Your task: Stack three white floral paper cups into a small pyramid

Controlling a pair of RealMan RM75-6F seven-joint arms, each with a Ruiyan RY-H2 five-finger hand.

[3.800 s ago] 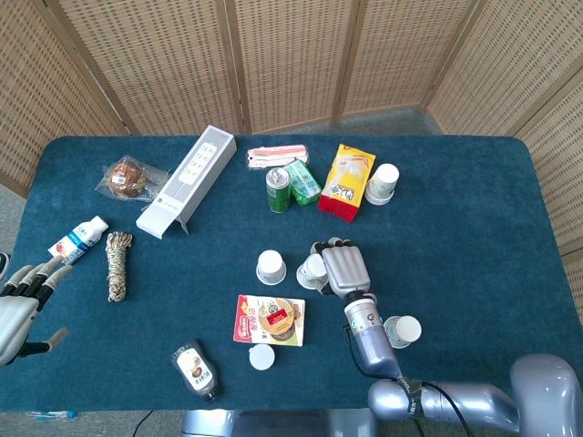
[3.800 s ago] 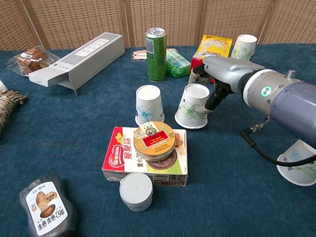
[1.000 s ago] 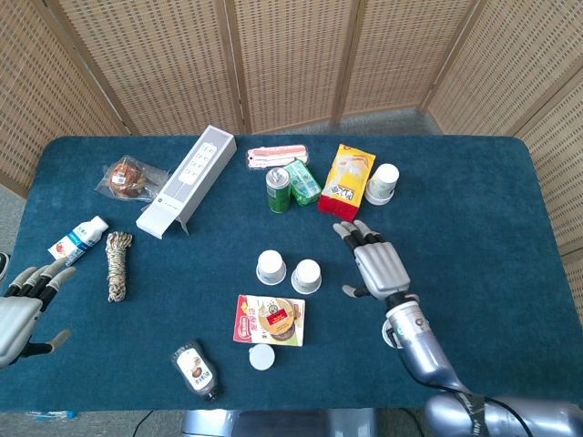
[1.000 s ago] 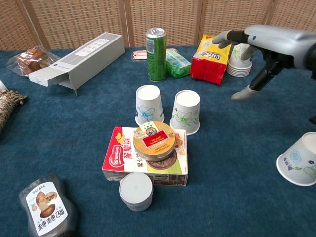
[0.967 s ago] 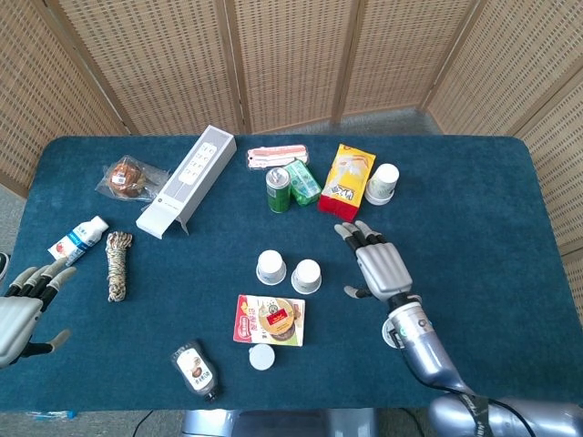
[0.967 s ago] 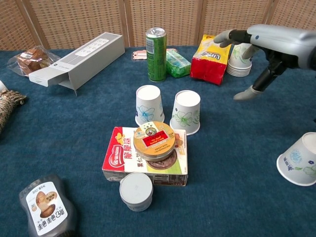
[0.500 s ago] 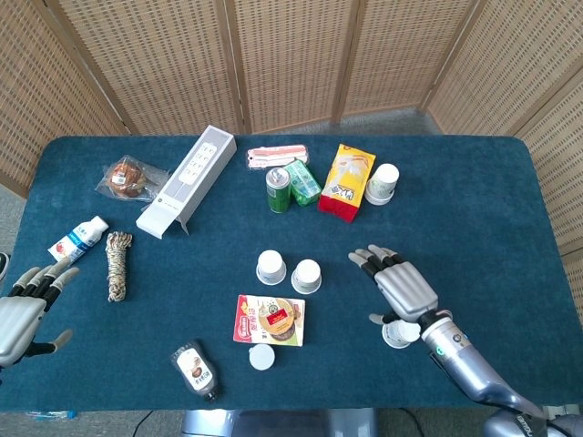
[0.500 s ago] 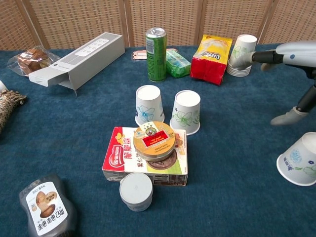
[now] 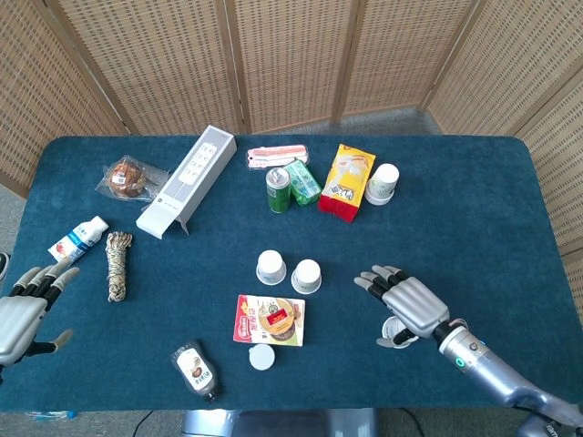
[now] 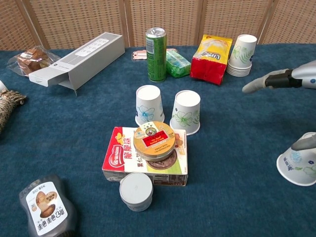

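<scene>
Two white floral paper cups stand upside down side by side mid-table: the left cup [image 9: 271, 267] [image 10: 148, 105] and the right cup [image 9: 307, 276] [image 10: 186, 112]. A third floral cup [image 9: 397, 331] [image 10: 299, 166] sits upside down at the near right, partly hidden in the head view. My right hand [image 9: 409, 303] [image 10: 289, 76] hovers over it with fingers spread, holding nothing; its thumb hangs close to the cup's top. My left hand [image 9: 20, 319] rests open at the table's near left edge, far from the cups.
A stack of spare floral cups [image 9: 383, 183] [image 10: 241, 54] stands at the back beside a yellow snack bag [image 9: 347, 181] and a green can [image 10: 156, 47]. A red box with a round tin [image 10: 154, 148] and a grey lid [image 10: 136, 190] lie just in front of the two cups.
My right hand has left the right-hand cup of the pair and swung right and toward the near edge, ending above the third cup. That cup has shifted slightly left and nearer; the other cups and my left hand have not moved.
</scene>
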